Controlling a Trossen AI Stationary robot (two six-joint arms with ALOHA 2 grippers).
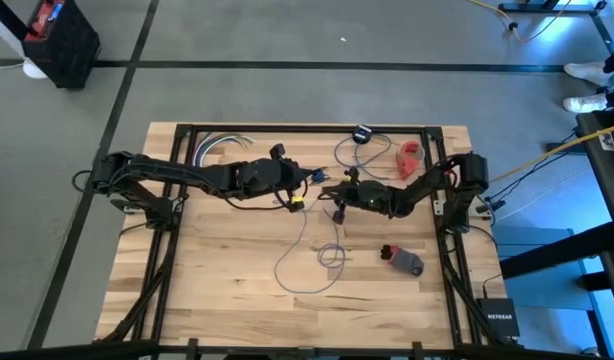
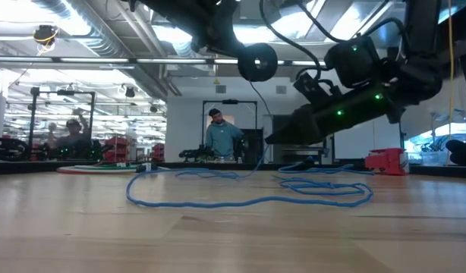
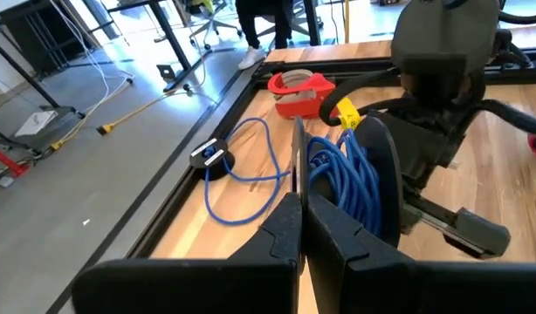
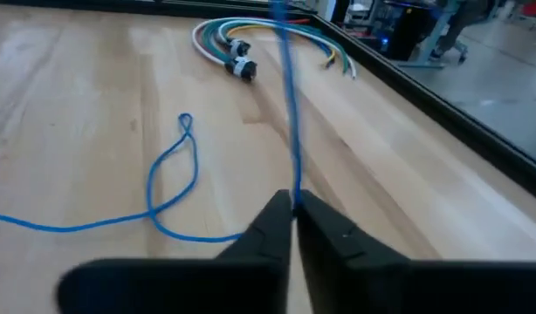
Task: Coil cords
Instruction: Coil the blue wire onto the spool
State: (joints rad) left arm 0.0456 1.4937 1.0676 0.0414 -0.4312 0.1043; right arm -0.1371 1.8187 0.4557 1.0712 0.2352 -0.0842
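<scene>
Blue thin cord (image 1: 305, 262) trails across the wooden bench (image 1: 207, 290); the closed right gripper pinches it above, and the closed left gripper (image 3: 300, 228) holds its black spool by the rim. Steady tension should keep coils even.

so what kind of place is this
Probably a robotics lab or workshop: a wooden table with two arms, open ceiling ducts with strip lighting, and a person at benches behind.

Grey floor (image 1: 287, 40) with dark seams surrounded the wooden counter (image 1: 227, 300); beyond the counter, ceiling lights (image 2: 104, 34) glowed and a person (image 2: 221, 136) stood.
</scene>
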